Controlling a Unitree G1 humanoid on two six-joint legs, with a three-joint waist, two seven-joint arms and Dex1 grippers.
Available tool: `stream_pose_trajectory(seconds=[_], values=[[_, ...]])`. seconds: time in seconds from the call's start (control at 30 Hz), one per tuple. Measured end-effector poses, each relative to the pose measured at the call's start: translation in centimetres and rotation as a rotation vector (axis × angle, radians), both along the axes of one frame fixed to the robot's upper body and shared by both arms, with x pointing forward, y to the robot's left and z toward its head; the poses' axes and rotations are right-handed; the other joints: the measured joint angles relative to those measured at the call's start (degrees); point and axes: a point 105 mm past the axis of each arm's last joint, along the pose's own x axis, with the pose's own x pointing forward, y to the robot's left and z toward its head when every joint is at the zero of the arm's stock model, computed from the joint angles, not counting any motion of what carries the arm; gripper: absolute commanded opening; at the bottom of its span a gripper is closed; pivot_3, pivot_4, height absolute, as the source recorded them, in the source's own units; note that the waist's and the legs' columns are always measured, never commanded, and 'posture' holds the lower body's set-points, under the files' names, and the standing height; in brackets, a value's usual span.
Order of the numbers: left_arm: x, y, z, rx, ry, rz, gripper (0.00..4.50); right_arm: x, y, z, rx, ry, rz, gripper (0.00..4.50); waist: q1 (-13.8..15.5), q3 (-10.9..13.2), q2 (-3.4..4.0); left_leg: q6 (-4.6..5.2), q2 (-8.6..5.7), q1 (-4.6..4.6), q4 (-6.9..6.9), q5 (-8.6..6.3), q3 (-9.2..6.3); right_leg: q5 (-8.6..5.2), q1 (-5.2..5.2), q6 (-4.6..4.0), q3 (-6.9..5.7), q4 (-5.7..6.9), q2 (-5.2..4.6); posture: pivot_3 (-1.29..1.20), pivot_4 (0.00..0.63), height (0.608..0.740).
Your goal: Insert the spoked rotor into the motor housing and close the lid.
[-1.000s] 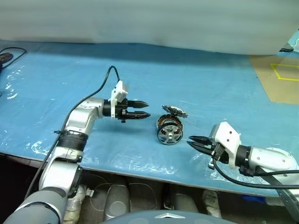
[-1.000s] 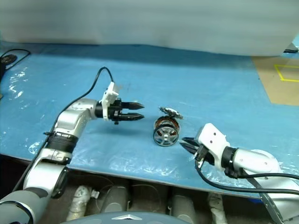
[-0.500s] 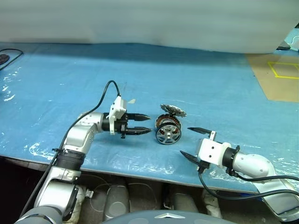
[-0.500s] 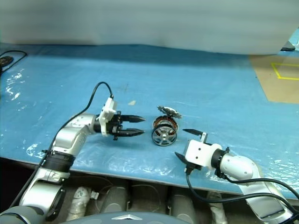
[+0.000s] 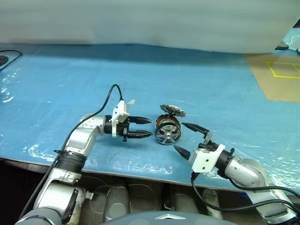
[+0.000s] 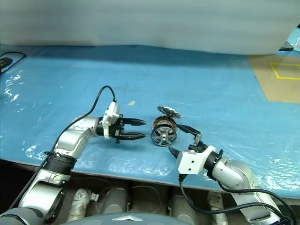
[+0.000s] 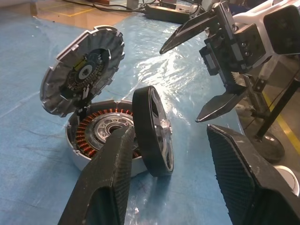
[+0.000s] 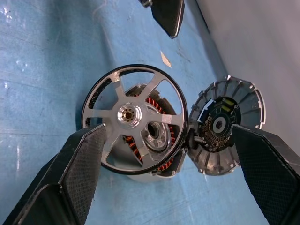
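Note:
The motor housing (image 5: 167, 123) lies on the blue sheet, its copper windings showing and its lid (image 5: 172, 110) swung up and open at the far rim. The spoked rotor (image 5: 168, 135) stands on edge, leaning against the housing's open face (image 7: 93, 136). My left gripper (image 5: 149, 127) is open and empty, pointing at the rotor (image 7: 154, 131) from its left, a short gap away. My right gripper (image 5: 180, 136) is wide open just right of the rotor (image 8: 135, 117). Its fingers stand either side of the rotor and lid (image 8: 225, 124) without touching them.
A wrinkled blue plastic sheet (image 5: 220, 89) covers the table, whose front edge runs close below both grippers. A brown board with yellow tape (image 5: 281, 75) lies at the far right. A black cable (image 5: 9, 55) lies at the far left, and a small pale scrap (image 5: 131, 101) behind the left gripper.
My right gripper has opened wide, rolled over and moved left up to the rotor. The left gripper has sunk a little and come nearer the housing. Rotor, housing and lid have stayed put.

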Motion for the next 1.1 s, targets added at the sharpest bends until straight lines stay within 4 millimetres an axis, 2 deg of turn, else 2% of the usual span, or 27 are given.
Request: stream_pose_trajectory(seconds=[0.13,0.3,0.43,0.6,0.77,0.87,1.1], values=[[0.1,-0.2,-0.2,-0.004,0.01,0.007,2.59,0.4,0.7,-0.2,0.015,0.066,0.008,4.48,-0.2,0.0,0.0,0.0,0.02,0.0,-0.01,0.0,-0.01,0.14,0.0,-0.25,0.0,0.0,0.02,0.0,0.15,0.74],[0.5,-0.2,-0.2,-0.002,0.019,0.016,2.59,0.3,1.6,0.2,0.243,0.329,-0.055,4.48,-0.2,0.0,0.01,0.01,0.01,0.01,-0.01,0.01,-0.03,0.2,0.03,-0.35,0.0,0.01,0.01,0.0,0.15,0.74],[0.6,-0.1,-0.4,0.01,0.017,0.018,2.59,1.2,0.8,0.4,0.364,0.457,-0.143,4.48,-0.1,0.0,0.02,0.01,0.02,0.11,0.03,0.01,-0.03,0.21,0.11,-0.37,0.0,0.04,0.01,0.0,0.15,0.74],[0.6,-0.1,-0.6,0.019,0.008,0.022,2.59,1.1,-0.5,-1.8,0.364,0.546,-0.216,4.48,-0.1,0.0,0.03,0.0,0.02,0.08,0.01,0.01,-0.02,0.21,0.1,-0.37,0.0,0.02,0.01,0.0,0.15,0.74],[0.8,0.0,-1.0,0.036,0.011,0.028,2.59,-1.7,-0.2,-2.7,0.333,0.661,-0.142,4.48,0.0,0.0,0.03,0.0,0.02,0.08,0.0,0.01,-0.02,0.2,0.09,-0.35,0.0,0.0,0.01,0.0,0.15,0.74],[0.8,0.1,-1.1,0.044,0.01,0.03,2.59,-2.5,0.1,-2.6,0.337,0.687,-0.114,4.48,-0.2,0.0,0.03,0.01,0.02,0.13,0.03,0.01,-0.02,0.04,0.1,-0.04,0.0,0.01,0.01,0.0,0.15,0.74],[0.9,0.4,-1.7,0.073,0.017,0.034,2.59,-2.2,1.0,-1.5,0.385,0.683,-0.056,4.48,-0.1,0.0,0.03,0.01,0.03,0.13,0.05,0.01,-0.02,0.03,0.11,-0.02,0.0,0.01,0.01,0.0,0.15,0.74]])
